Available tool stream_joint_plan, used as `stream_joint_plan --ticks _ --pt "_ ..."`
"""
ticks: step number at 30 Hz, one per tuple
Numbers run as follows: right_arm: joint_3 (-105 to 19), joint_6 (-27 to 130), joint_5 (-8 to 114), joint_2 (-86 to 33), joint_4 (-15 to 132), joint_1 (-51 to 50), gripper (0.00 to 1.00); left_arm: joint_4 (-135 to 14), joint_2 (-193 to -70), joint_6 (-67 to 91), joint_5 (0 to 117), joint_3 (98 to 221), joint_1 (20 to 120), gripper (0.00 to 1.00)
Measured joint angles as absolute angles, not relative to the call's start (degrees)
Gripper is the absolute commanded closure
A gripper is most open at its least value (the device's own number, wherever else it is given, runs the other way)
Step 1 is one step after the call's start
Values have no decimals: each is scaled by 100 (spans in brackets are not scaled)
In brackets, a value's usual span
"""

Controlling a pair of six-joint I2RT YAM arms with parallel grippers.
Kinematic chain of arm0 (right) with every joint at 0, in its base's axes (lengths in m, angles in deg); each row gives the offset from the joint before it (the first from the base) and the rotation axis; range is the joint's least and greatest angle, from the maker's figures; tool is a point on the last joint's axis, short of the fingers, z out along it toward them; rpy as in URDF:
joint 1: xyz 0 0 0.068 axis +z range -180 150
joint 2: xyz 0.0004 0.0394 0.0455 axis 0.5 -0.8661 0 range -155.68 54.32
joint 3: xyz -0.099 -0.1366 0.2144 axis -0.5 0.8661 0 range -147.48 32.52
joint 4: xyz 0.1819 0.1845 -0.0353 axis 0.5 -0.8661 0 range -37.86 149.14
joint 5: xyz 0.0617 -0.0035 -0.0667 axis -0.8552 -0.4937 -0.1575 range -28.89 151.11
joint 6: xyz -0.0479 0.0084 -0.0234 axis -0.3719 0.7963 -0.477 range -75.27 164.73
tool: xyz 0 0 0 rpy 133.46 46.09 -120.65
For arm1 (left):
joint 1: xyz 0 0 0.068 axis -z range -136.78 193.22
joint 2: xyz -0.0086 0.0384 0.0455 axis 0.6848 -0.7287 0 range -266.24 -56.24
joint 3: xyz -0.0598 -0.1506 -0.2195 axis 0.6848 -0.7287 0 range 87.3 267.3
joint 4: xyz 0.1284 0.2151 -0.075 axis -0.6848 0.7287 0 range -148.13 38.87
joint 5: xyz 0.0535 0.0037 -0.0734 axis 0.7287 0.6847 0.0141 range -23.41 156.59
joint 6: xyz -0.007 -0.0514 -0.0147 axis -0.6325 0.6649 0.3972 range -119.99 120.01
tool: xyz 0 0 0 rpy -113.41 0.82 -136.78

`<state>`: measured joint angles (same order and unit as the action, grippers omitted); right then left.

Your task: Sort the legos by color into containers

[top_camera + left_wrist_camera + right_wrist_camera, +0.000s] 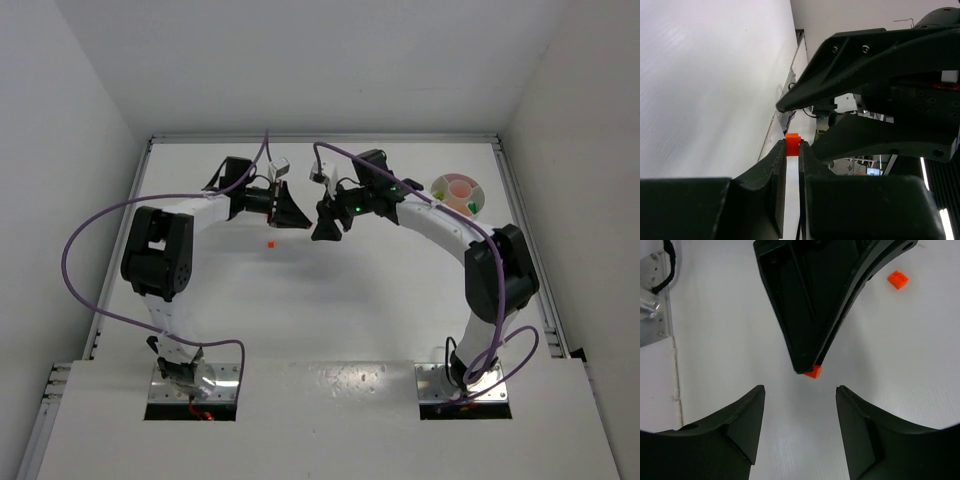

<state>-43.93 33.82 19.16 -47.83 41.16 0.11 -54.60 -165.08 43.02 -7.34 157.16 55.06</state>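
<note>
My left gripper is shut on a tiny orange lego pinched at its very fingertips, held above the table. In the right wrist view that lego sticks out from the left gripper's tip, just in front of my right gripper, which is open with nothing between its fingers. From the top camera the left gripper and right gripper face each other tip to tip at the middle back of the table. A second orange lego lies loose on the table. The containers, one round white divided dish, sit at the back right.
The dish holds a few green pieces and pale orange contents. The right arm's elbow stands between the dish and the near edge. White walls close the table on the left, back and right.
</note>
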Motion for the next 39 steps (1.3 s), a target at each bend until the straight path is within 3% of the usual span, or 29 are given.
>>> stream_joint_plan --ticks 13,20,32,39 --pt "-3949 3377 2056 -4735 4922 11 44 -5499 -16508 4413 -727 15651 5602 100" --pt "-3949 3445 2025 -4735 5060 11 58 -5501 -16508 4422 -725 15644 5604 100" --pt "-3949 3469 1903 -4748 5137 94 65 -5501 -16508 4422 -718 15644 5604 100" --pt "-3949 3447 1916 -4770 5141 125 87 -5460 -16510 4433 -699 15644 5617 100"
